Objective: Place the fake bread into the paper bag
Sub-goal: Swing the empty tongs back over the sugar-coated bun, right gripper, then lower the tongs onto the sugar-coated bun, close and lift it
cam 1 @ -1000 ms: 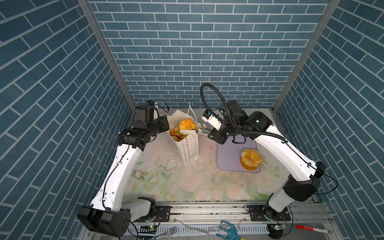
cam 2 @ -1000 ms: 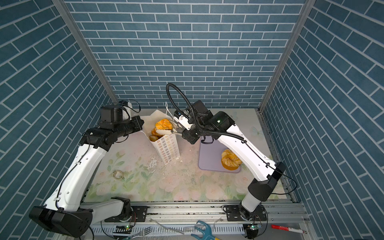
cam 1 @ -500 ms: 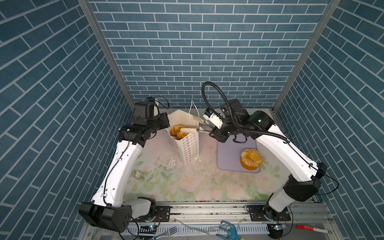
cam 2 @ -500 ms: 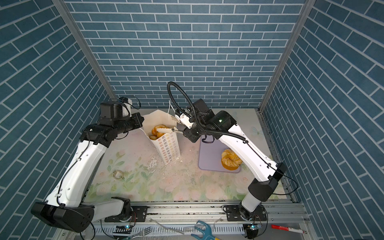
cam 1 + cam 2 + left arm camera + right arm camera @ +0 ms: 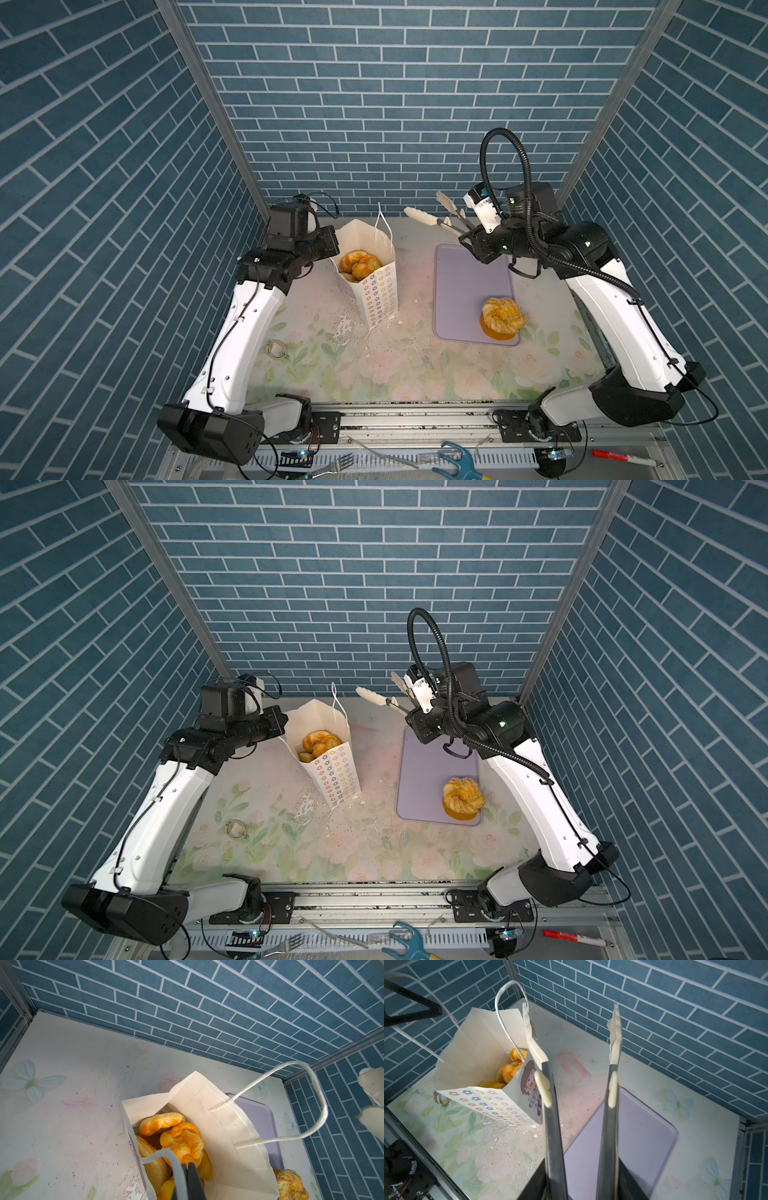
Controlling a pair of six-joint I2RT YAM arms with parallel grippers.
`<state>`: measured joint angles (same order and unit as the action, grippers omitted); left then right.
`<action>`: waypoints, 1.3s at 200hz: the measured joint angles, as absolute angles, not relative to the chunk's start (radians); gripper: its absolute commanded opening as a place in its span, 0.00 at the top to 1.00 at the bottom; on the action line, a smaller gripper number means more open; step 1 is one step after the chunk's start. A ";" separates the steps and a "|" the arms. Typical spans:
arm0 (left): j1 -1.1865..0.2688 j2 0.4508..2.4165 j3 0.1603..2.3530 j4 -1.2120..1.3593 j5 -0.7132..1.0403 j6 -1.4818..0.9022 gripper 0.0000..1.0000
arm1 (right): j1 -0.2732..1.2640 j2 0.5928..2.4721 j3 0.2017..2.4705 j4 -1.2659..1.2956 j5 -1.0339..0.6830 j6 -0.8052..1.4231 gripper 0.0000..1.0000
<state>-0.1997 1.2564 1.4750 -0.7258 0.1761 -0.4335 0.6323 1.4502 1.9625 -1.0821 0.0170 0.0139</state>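
The white paper bag (image 5: 374, 291) (image 5: 338, 775) stands open left of centre, with several golden pieces of fake bread (image 5: 358, 264) (image 5: 182, 1140) (image 5: 510, 1068) piled inside. My left gripper (image 5: 330, 246) (image 5: 188, 1167) is shut on the bag's near cord handle at the rim. A sugar-speckled twist (image 5: 502, 316) (image 5: 462, 796) lies on the lavender tray (image 5: 469, 274) (image 5: 643, 1136). My right gripper (image 5: 473, 235) (image 5: 581, 1184) holds metal tongs (image 5: 552, 1126). Their cream tips are spread apart and empty, raised behind the tray and to the right of the bag.
A small metal ring (image 5: 277, 349) lies on the floral mat at front left. White flakes (image 5: 345, 328) are scattered by the bag's foot. A fork (image 5: 332, 463), a blue tool (image 5: 455, 461) and a red marker (image 5: 619, 456) lie on the front rail. Brick walls enclose three sides.
The tongs held a piece of bread over the bag a second ago. That bread now lies inside, and the right arm has pulled the empty tongs back to the right. The left arm barely moved.
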 measured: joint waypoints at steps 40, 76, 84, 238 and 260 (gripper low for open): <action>-0.200 1.254 1.474 -0.726 0.176 -0.433 1.00 | 0.551 1.442 1.953 -1.166 0.096 0.085 0.54; -0.200 1.253 1.470 -0.723 0.176 -0.432 1.00 | 0.498 1.424 1.897 -1.224 0.131 0.153 0.54; -0.200 1.253 1.468 -0.723 0.176 -0.432 1.00 | 0.485 1.418 1.870 -1.234 0.131 0.165 0.54; -0.200 1.250 1.457 -0.721 0.172 -0.432 1.00 | 0.363 1.378 1.470 -1.343 0.099 0.314 0.55; -0.200 1.250 1.457 -0.721 0.173 -0.432 1.00 | 0.361 1.353 1.470 -1.377 0.087 0.319 0.53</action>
